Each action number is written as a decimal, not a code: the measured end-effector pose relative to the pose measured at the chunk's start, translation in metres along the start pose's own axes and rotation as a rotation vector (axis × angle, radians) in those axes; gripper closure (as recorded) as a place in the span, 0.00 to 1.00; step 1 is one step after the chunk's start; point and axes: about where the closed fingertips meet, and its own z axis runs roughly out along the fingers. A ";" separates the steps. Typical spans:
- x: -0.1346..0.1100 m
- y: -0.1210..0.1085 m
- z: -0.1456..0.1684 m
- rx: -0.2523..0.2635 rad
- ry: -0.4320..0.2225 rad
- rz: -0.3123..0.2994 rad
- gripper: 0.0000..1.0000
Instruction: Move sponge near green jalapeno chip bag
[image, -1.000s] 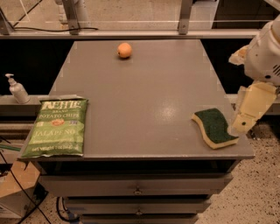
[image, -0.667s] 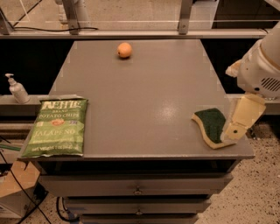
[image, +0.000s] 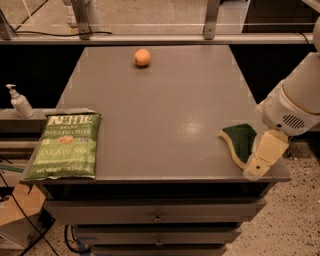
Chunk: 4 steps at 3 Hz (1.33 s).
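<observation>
At four o'clock on the tabletop (image: 165, 100), close to the near right corner, the sponge (image: 239, 139) lies flat with its dark green scrub face up and a pale foam edge showing along its near side. The jaws hang at the end of the white arm (image: 292, 107), down at the sponge's right edge, overlapping it from this view. They are released, but I cannot tell whether they touch the foam at all.

The step in hand looks like taking hold of the sponge. It sits near both the front and right edges, so the grip should probably come squarely from above and close across the foam body. A sideways nudge could tip it off the tabletop.

The green jalapeno chip bag (image: 65, 145) lies flat at eight o'clock, well apart from the sponge, its lower end just at the front edge. The route toward nine o'clock crosses bare grey surface, so nothing blocks the carry. An orange (image: 142, 57) rests at twelve o'clock, far from that path. A soap dispenser (image: 20, 102) stands off the tabletop, beyond the bag, on a lower ledge. Setting down just right of the bag, not on it, should do.
</observation>
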 end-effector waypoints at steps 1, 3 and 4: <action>0.006 -0.003 0.021 -0.036 -0.009 0.037 0.00; 0.014 -0.005 0.037 -0.085 -0.032 0.090 0.40; 0.011 -0.005 0.030 -0.070 -0.028 0.088 0.64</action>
